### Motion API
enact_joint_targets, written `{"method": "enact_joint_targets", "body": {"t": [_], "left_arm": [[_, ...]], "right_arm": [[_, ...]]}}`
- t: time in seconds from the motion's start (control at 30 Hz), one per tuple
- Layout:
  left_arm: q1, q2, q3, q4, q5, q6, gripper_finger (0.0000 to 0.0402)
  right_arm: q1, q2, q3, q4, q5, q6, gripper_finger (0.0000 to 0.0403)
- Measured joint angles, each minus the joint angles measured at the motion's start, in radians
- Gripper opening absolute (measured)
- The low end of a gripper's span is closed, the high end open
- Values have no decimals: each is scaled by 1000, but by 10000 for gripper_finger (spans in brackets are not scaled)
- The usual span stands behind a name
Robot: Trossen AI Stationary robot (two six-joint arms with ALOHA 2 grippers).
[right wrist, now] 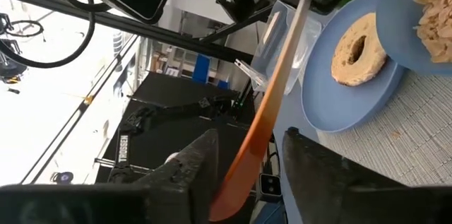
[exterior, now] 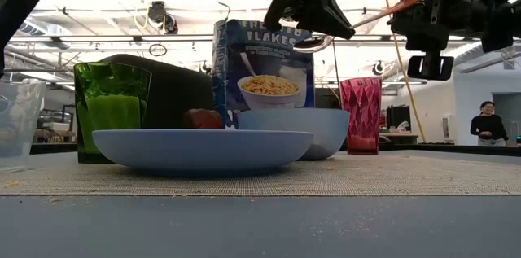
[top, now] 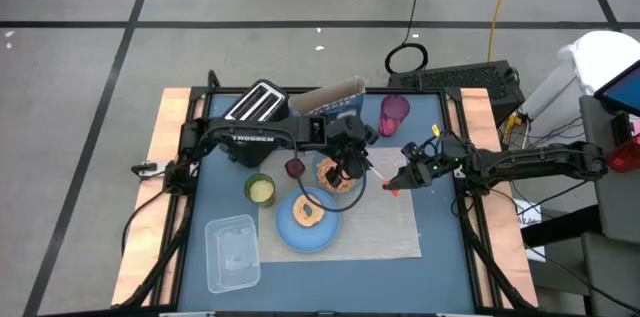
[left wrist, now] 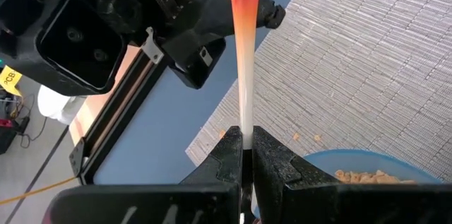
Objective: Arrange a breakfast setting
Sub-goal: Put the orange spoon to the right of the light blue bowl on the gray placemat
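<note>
Your left gripper (left wrist: 246, 155) pinches the light, stiff, slippery spoon (left wrist: 244, 54); the right gripper (right wrist: 248, 155), narrowly parted, should take its orange end.

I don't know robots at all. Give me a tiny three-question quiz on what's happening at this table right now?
1. True or false: the left gripper is shut on the spoon.
2. What lies on the light-blue plate? A) bagel B) fruit C) cup
3. Name the item standing beside the cereal box in the low view, toward the person.

Key: 1 true. 2 A, the bagel. 3 the purple cup.
</note>
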Motion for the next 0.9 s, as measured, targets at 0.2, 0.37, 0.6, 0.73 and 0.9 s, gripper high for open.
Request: {"method": "enact_joint_targets", "body": {"t": [0.2, 0.37, 0.6, 0.73, 0.9], "left_arm": [[0, 0, 0, 0, 0, 2, 17], [0, 0, 0, 2, 9, 3, 17], [0, -1, 0, 8, 8, 3, 20], [0, -1, 0, 15, 1, 0, 35], [0, -1, 0, 41, -3, -47, 50]], "right_arm": [[0, 4, 0, -1, -3, -1, 99], [0, 6, -1, -12, -5, -2, 53], [0, 6, -2, -26, -4, 0, 12], [0, 6, -2, -43, 2, -8, 7], [0, 5, -2, -64, 3, -37, 8]]}}
